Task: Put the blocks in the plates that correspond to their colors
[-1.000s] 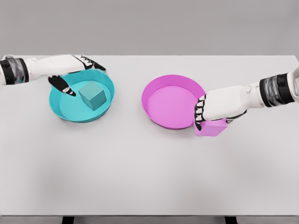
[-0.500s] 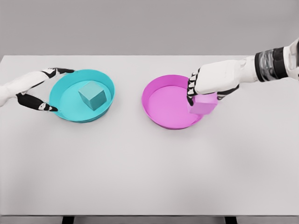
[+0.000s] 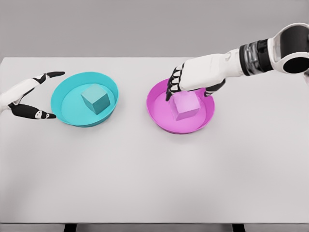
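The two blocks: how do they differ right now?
The teal block sits alone in the teal plate; the left hand is open beside that plate. The pink block is over the pink plate under the right hand; whether it is released is unclear. Both are similar cubes.

White arms with dark ribbed wrist bands, black-jointed fingers (image 3: 172, 86).
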### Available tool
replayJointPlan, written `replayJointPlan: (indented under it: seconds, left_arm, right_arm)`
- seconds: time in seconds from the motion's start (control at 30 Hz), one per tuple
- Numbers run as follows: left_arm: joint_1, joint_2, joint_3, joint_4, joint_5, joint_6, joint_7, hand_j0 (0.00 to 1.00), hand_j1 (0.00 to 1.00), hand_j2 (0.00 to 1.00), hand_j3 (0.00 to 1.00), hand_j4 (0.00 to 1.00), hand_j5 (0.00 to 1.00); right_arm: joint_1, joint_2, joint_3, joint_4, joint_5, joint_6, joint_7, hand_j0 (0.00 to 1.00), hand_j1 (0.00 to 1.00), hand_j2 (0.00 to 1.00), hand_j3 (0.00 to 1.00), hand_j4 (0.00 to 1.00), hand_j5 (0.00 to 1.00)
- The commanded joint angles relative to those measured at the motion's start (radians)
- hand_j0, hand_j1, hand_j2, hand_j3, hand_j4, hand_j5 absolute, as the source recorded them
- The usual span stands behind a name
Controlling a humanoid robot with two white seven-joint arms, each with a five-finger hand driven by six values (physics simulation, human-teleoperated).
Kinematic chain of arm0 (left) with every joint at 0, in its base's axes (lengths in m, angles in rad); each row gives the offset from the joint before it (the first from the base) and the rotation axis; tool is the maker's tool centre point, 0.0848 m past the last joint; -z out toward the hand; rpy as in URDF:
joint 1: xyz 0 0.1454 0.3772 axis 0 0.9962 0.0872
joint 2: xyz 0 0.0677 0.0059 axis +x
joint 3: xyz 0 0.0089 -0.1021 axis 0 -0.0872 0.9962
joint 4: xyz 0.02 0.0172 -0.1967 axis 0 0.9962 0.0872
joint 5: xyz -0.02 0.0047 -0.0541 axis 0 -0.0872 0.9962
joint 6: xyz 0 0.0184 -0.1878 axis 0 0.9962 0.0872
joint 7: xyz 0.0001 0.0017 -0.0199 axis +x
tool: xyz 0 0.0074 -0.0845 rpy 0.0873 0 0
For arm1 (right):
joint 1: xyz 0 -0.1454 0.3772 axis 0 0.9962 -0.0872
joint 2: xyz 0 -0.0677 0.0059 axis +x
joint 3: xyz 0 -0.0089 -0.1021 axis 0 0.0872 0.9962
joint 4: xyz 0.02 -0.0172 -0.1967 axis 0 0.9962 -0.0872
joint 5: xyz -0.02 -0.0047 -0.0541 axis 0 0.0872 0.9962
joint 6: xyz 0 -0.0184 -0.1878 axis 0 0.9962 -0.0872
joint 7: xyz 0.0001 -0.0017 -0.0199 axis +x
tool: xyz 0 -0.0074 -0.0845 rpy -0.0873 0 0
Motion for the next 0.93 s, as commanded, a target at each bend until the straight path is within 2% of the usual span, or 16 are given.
replayJointPlan:
  seconds: [0.0,0.03,0.13,0.17,0.23,0.3,0.4,0.57,0.9]
  left_arm:
    - [0.0,-0.003,0.004,0.006,0.005,0.002,-0.001,1.0,1.0,1.0,1.0,1.0,1.0]
    - [0.0,-0.001,0.006,0.007,0.005,0.002,-0.001,1.0,1.0,1.0,1.0,1.0,1.0]
    - [0.0,-0.005,0.006,0.007,0.003,0.002,-0.001,1.0,1.0,1.0,1.0,1.0,1.0]
    - [0.0,-0.003,0.006,0.007,0.005,0.002,-0.003,1.0,1.0,1.0,1.0,1.0,1.0]
    - [0.0,-0.003,0.006,0.007,0.003,0.002,-0.001,1.0,1.0,1.0,1.0,1.0,1.0]
    - [0.0,-0.003,0.006,0.007,0.003,0.002,-0.003,1.0,1.0,1.0,1.0,1.0,1.0]
    - [0.0,-0.003,0.006,0.007,0.005,0.002,-0.003,1.0,1.0,1.0,1.0,1.0,1.0]
    - [0.0,-0.001,0.006,0.007,0.003,0.002,-0.001,1.0,1.0,1.0,1.0,1.0,1.0]
    - [0.0,0.0,0.008,0.01,0.003,0.002,-0.001,1.0,1.0,1.0,1.0,1.0,1.0]
  right_arm:
    - [0.0,0.006,-0.001,0.005,-0.007,0.002,0.0,1.0,1.0,1.0,1.0,1.0,1.0]
    - [0.0,0.008,-0.001,0.013,-0.013,0.002,0.0,1.0,1.0,1.0,1.0,1.0,1.0]
    - [-0.002,-0.009,-0.035,0.101,-0.069,0.002,0.0,1.0,1.0,1.0,1.0,1.0,1.0]
    - [0.005,-0.026,-0.074,0.148,-0.071,0.002,0.0,1.0,1.0,1.0,1.0,1.0,1.0]
    - [0.015,-0.081,-0.119,0.168,-0.095,0.002,0.0,1.0,1.0,1.0,1.0,1.0,1.0]
    - [0.026,-0.15,-0.127,0.238,-0.195,0.002,0.0,1.0,1.0,1.0,1.0,1.0,1.0]
    - [0.046,-0.187,-0.128,0.318,-0.206,0.002,0.0,1.0,1.0,1.0,1.0,1.0,1.0]
    - [0.078,-0.245,-0.128,0.321,-0.206,0.002,0.0,1.0,1.0,1.0,1.0,1.0,1.0]
    - [0.081,-0.244,-0.127,0.321,-0.207,0.002,0.0,1.0,1.0,1.0,1.0,1.0,1.0]
